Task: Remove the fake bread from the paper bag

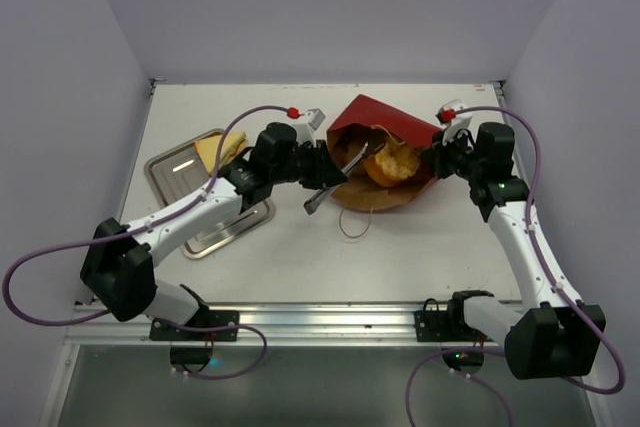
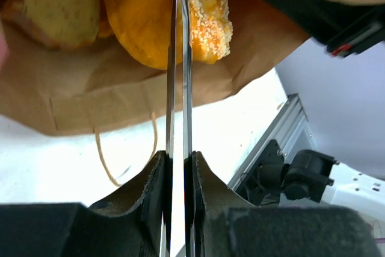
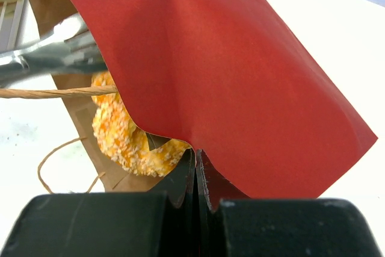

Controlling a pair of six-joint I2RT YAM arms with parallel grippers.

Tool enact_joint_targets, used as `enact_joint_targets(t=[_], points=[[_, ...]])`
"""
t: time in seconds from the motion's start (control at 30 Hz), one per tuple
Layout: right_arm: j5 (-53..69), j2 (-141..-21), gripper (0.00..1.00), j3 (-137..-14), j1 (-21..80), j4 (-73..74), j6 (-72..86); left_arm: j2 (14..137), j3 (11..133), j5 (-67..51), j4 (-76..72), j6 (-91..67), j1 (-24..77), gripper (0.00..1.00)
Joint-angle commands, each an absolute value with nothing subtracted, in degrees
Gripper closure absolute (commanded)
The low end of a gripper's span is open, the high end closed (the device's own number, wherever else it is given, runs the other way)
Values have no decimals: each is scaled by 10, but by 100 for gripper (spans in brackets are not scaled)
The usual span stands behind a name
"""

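The dark red paper bag lies on its side in mid-table, its brown mouth facing the arms. Fake bread shows inside: a round orange bun, a sugar-crusted golden roll and a pale brown slice. My left gripper is shut on metal tongs, whose squeezed blades run up between the bun and the roll. Whether the tips hold a piece is hidden. My right gripper is shut on the bag's red upper edge, holding it up.
A square metal tray sits at the left with a pale-yellow sandwich wedge on its far corner. The bag's tan cord handle loops onto the table in front of the mouth. White walls close in the table.
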State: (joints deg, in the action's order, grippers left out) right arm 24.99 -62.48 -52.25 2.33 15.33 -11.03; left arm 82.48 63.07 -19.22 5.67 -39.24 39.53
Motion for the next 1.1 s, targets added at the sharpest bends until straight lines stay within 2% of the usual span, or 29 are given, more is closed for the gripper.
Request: enact_joint_targets(t=[0.0, 0.27, 0.63, 1.07], points=[[234, -609, 100, -524, 15, 128, -99, 799, 609, -211, 40, -381, 398, 100], [227, -612, 100, -527, 10, 127, -93, 738, 584, -228, 64, -379, 398, 100], [221, -618, 100, -532, 5, 124, -83, 592, 512, -224, 153, -370, 397, 100], [227, -615, 100, -527, 3, 120, -77, 359, 498, -76, 336, -415, 395, 100]])
